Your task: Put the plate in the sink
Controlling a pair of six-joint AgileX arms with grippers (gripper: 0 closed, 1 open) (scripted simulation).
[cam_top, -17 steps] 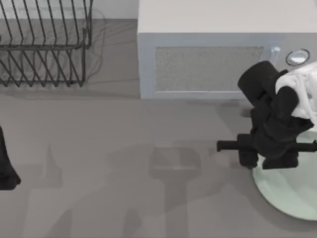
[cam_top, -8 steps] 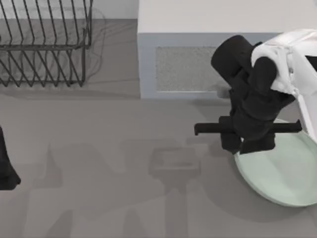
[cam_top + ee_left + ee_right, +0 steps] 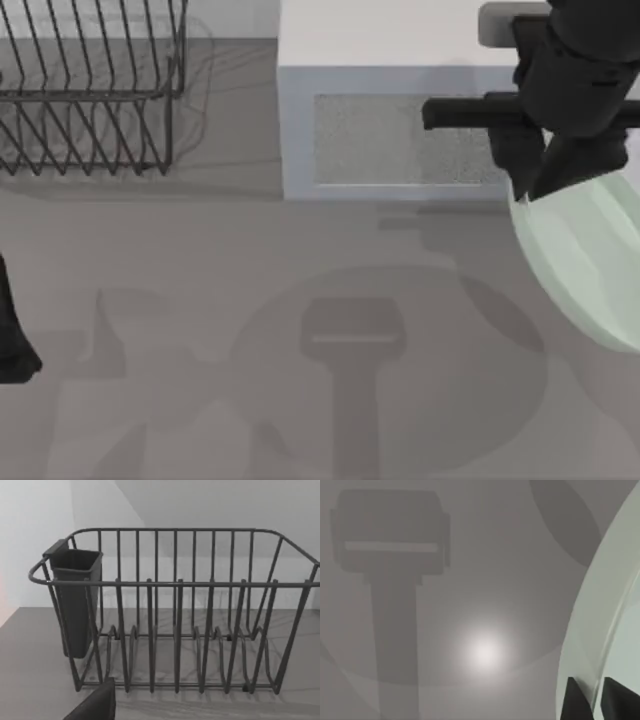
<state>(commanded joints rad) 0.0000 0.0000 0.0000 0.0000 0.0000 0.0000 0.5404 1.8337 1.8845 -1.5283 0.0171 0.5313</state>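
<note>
The pale mint-green plate (image 3: 585, 260) hangs tilted above the table's right side, in front of the microwave's right end. My right gripper (image 3: 535, 185) is shut on the plate's rim at its back-left edge. In the right wrist view the rim (image 3: 590, 630) runs between the two dark fingertips (image 3: 579, 702), with the grey tabletop far below. My left arm (image 3: 12, 335) is parked at the table's left edge. The sink is out of view.
A white microwave (image 3: 400, 140) stands at the back centre and right. A dark wire dish rack (image 3: 90, 90) sits at the back left, and the left wrist view shows the rack (image 3: 175, 615) with its cutlery cup (image 3: 75, 600). Shadows of arm and plate fall on the table's middle.
My right gripper has risen and moved toward the back with the plate in its grip. The plate has left the table and now hangs tilted. The left arm has not moved.
</note>
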